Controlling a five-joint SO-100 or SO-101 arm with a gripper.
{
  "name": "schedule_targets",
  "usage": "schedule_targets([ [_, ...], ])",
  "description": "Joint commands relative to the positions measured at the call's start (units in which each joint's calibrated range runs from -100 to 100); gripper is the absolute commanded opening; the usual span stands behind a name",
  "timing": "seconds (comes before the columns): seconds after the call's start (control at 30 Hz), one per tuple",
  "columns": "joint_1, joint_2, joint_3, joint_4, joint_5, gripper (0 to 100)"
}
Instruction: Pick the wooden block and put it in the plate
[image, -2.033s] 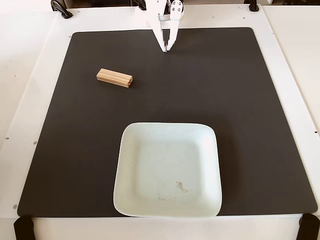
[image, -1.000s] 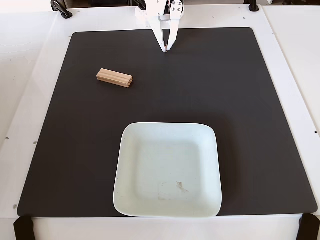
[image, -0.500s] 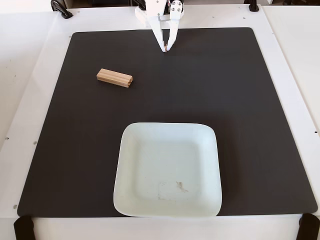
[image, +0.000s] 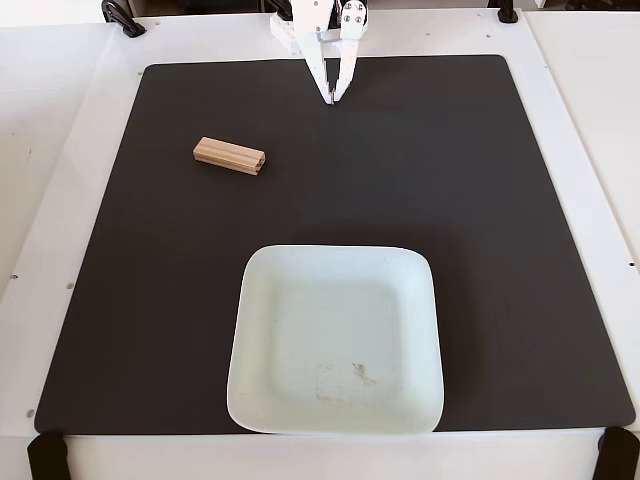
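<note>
Still apart: wooden block (image: 229, 157), plate (image: 336, 340).

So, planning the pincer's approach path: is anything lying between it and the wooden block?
No. In the fixed view, only bare black mat lies between the pincer and the wooden block. The plate sits nearer the camera, off that line.

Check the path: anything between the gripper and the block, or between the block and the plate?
Nothing visible. Bare black mat lies between the gripper and the wooden block, and between the block and the plate. The plate holds nothing, only scuff marks.
</note>
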Motion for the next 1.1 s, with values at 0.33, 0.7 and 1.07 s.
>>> schedule_targets([
  [0.33, 1.1, -0.35, 0.16, 0.04, -0.26, 1],
  [0.7, 1.21, 3.8, -8.48, 2.43, -2.45, 1],
  [1.07, 9.05, 29.74, -41.32, 7.91, -12.22, 1],
])
